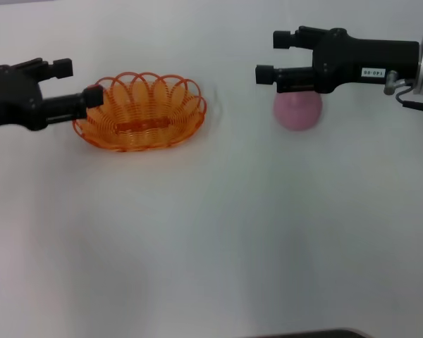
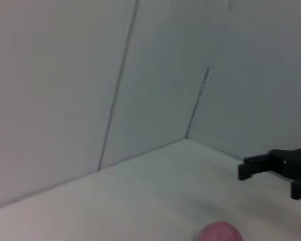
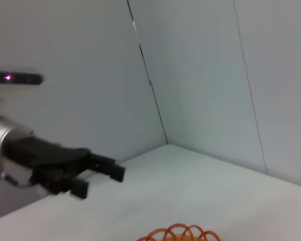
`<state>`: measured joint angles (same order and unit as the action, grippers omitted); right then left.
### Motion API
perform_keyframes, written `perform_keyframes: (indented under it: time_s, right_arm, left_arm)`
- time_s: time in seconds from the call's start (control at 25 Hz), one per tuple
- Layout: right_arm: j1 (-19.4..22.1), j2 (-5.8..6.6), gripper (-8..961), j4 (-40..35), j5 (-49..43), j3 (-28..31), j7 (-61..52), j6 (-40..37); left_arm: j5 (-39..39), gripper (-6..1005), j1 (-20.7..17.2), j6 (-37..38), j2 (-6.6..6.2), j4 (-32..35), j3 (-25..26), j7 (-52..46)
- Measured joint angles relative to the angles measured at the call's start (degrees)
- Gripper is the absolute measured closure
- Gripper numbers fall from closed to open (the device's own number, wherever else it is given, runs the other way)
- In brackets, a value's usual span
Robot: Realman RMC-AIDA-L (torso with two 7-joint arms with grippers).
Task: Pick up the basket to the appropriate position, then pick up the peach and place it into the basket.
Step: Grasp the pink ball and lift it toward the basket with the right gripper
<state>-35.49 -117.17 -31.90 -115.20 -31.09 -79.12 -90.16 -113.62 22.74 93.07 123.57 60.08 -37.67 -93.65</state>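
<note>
Orange looped-wire oval basket (image 1: 141, 113) sits at ten o'clock, light and springy; left gripper (image 1: 76, 82), jaws wide, hovers above its rim. At two o'clock, smooth pink peach (image 1: 297, 111), slippery, under wide-open right gripper (image 1: 275, 56).

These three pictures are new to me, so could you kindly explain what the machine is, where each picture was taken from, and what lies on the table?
It is a robot with two arms, each ending in a black gripper. The large picture looks down from its head; the other two come from cameras on its wrists, so each mostly shows walls and the opposite arm. On the white table lie an orange wire basket and a pink peach. The left gripper has its jaws open above the basket's rim, not touching it. The right gripper hovers over the peach with its jaws open. Nothing is held yet, and the peach sits apart from the basket.
</note>
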Motion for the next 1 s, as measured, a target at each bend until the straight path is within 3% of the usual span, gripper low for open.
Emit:
perform_keyframes:
  time_s: [0.6,1.0]
  right_arm:
    - [0.69,-0.08,-5,1.17,3.43,0.19,-1.03,2.69]
    - [0.69,-0.36,-5,1.55,3.5,0.25,-0.5,3.15]
  left_arm:
    - [2.96,155,-5.32,4.98,0.45,-14.39,5.97,19.91]
    - [2.79,156,-6.28,6.31,0.5,-16.63,8.0,21.64]
